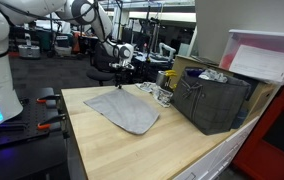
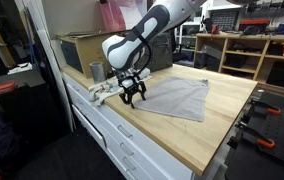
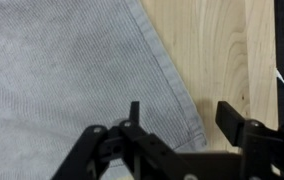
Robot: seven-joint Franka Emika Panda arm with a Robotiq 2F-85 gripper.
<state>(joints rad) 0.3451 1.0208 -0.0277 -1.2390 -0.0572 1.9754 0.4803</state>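
Setting: workshop with shelves and benches behind; up front, a pale wooden desk (image 1: 147, 150) on white drawers (image 2: 112, 135).
Cloth: grey cloth (image 1: 122, 110), spread flat on the desk top in both exterior views, lightly rumpled, one side close to the desk's front edge.
Hand: black hand (image 2: 132, 95) at the end of the white arm (image 2: 147, 35), pointing down over the cloth's edge on the side nearest the boxes.
Grip: fingers (image 3: 237, 120) apart, hand open, nothing between them.
Wrist view: ribbed grey fabric across the left, its stitched hem running down to a corner between the fingers, bare wood to the right; whether the fingertips touch the cloth cannot be told.
Beside the hand: small metal can (image 2: 95, 71) and a crumpled white item (image 2: 102, 90), both just off the cloth's edge.
Far end of desk: black crate (image 1: 210, 100) standing clear of the cloth, a white-lidded clear bin (image 1: 267, 55) with pink contents above it.
Behind the arm: open cardboard box (image 2: 82, 48) on the desk.
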